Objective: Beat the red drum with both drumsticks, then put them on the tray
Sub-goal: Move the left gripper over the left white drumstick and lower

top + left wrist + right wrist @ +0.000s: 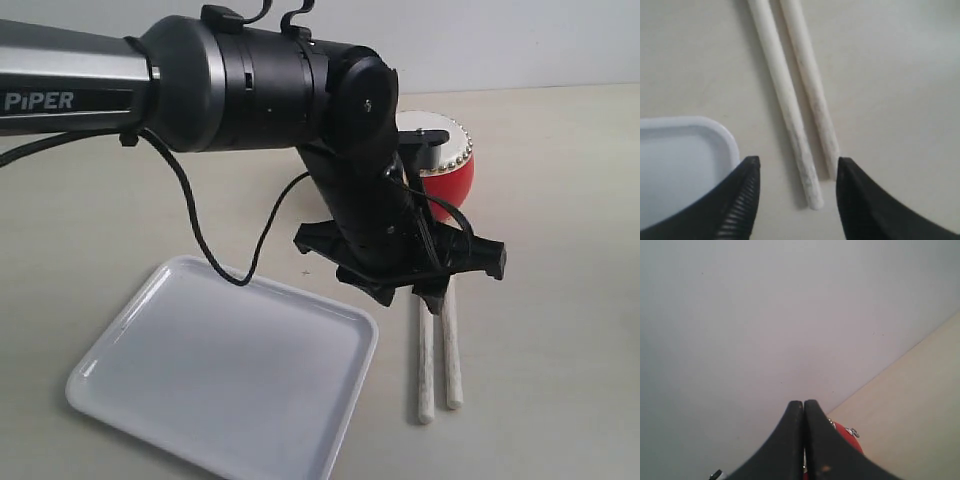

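Two pale drumsticks (438,355) lie side by side on the table, right of the white tray (150,300). My left gripper (408,298) hangs open well above their near ends, away from the red drum (452,172). In the left wrist view both drumsticks (785,100) run between the spread fingers of the left gripper (797,162), whose jaws touch neither stick. The tray's corner (715,131) lies beside one finger. My right gripper (803,404) is shut on nothing and points at the wall, with the red drum (847,437) just behind its fingers. It does not show in the exterior view.
The left arm (250,90) reaches across the middle of the exterior view and hides part of the drum. Its black cable (215,250) droops down to the tray's far rim. A pale wall (520,40) stands behind the table.
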